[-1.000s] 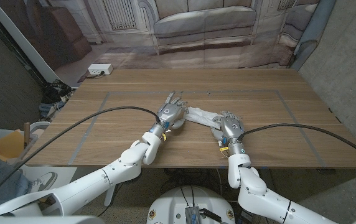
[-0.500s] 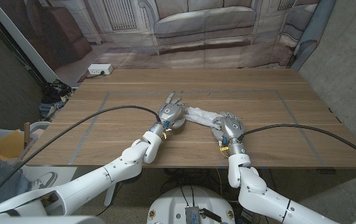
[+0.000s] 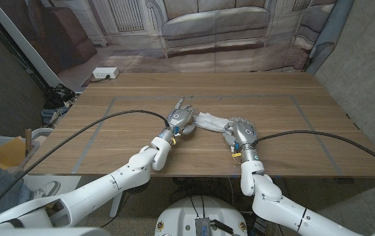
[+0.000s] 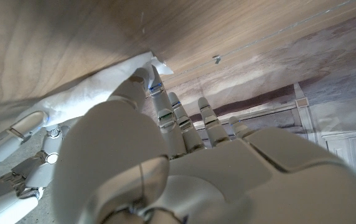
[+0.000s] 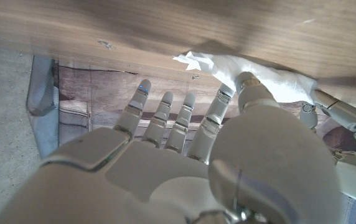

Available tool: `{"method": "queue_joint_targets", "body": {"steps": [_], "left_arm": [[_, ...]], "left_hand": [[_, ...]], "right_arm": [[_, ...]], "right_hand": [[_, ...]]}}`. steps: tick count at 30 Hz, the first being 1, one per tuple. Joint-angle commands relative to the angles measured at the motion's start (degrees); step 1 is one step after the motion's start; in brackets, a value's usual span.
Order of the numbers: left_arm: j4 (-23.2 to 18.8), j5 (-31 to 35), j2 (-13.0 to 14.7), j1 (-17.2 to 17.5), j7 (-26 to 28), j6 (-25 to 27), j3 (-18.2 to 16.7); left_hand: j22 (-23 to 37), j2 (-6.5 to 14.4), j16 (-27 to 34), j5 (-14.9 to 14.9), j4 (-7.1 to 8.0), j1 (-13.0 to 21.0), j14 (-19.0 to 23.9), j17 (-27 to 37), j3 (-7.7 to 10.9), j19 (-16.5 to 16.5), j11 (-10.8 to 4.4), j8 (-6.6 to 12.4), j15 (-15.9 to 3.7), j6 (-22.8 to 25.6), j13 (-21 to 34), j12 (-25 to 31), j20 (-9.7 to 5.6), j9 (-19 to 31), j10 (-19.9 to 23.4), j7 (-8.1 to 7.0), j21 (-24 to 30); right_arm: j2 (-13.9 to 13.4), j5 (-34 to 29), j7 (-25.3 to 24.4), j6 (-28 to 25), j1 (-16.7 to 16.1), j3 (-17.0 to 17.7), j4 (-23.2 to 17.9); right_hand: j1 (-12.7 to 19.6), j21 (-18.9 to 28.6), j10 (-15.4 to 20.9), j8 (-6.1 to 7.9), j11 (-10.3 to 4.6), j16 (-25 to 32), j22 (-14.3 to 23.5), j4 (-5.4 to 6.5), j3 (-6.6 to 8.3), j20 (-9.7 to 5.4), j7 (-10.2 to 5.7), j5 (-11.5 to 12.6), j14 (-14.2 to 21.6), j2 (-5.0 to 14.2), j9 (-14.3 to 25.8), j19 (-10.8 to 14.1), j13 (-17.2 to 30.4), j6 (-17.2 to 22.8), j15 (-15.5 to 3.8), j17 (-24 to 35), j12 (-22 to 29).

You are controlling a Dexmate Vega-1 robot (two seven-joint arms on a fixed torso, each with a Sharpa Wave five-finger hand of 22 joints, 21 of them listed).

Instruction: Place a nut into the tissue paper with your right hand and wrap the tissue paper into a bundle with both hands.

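Wooden worktop [image 3: 273, 124] with faint taped lines, a backdrop printed with a sofa behind it, a white power strip [image 3: 105, 73] on the worktop's back left corner. Both arms reach to the middle. The left hand [image 3: 181, 119] and right hand [image 3: 241, 133] sit at either end of the crumpled tissue paper [image 3: 211, 120], fingers [image 4: 142, 81] touching it; whether they actually grip it, I cannot tell.
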Motion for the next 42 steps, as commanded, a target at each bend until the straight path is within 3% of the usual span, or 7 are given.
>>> {"method": "queue_joint_targets", "body": {"steps": [1, 12, 32, 42], "left_arm": [[-1.3, -4.1, 0.3, -0.9, -4.1, -1.2, -1.2], [-2.3, -5.1, 0.7, -3.8, -9.0, -2.4, -1.4], [-2.4, -8.5, -0.1, -6.5, -14.7, -4.2, -2.4], [-0.8, -9.6, -1.4, -8.8, -17.8, -3.6, -1.7]], "left_hand": [[0.0, 0.8, 0.2, -0.1, 0.53, -0.2, 0.6, 0.1, 0.11, 0.1, 0.17, 0.46, -3.8, 1.0, 0.1, 0.1, 0.02, 0.2, 0.9, 0.58, 0.2], [0.0, 0.9, 0.0, -0.1, 0.48, -0.3, 0.8, 0.0, 0.39, 0.3, 0.45, 0.55, -3.72, 1.7, 0.1, -0.1, 0.18, 0.2, 1.4, 0.72, 0.2], [-0.1, 1.1, -0.2, -0.1, 0.41, -0.7, 1.6, -0.1, 0.9, 1.1, 0.63, 0.34, -3.24, 2.0, 0.0, -0.5, 1.24, 0.2, 2.0, 1.0, 0.2], [-0.1, 1.1, -0.4, -0.1, -0.07, -0.4, 1.7, -0.2, 1.48, 1.4, 0.99, 0.37, -2.87, 2.7, 0.0, -0.8, 1.65, 0.2, 2.5, 2.54, 0.1]], "right_arm": [[-1.4, 0.9, 5.1, -1.2, 1.3, 0.9, -2.9], [-2.5, 2.2, 12.8, -6.1, 3.5, 1.0, -6.1], [-3.8, 5.2, 15.4, -7.9, 5.2, 1.8, -8.5], [-4.4, 7.9, 18.4, -9.0, 7.3, 2.1, -8.7]], "right_hand": [[-0.3, -0.2, 0.9, 0.19, 0.05, 0.7, 0.1, 0.62, 0.1, 0.02, 0.1, -0.4, 1.1, 0.79, -0.1, -0.2, 0.2, 0.5, -0.87, 0.3, 0.3], [-0.4, -0.8, 1.7, 0.17, 0.11, 0.8, 0.1, 0.58, 0.23, -0.03, 0.16, -1.3, 2.3, 1.15, -0.6, -1.5, 0.2, 0.9, -0.77, 0.3, 0.5], [-0.5, -0.9, 3.2, 0.49, -0.24, 0.8, 0.2, 0.25, 0.62, -0.02, 0.23, -2.9, 3.7, 1.36, -1.0, -1.7, 0.1, 2.0, -0.64, 0.4, 0.8], [-0.6, -0.9, 4.3, 0.76, -0.7, 0.8, 0.2, -0.14, 0.87, -0.02, 0.36, -4.1, 4.8, 1.12, -1.5, -1.6, 0.1, 3.3, -0.76, 0.3, 1.1]]}}
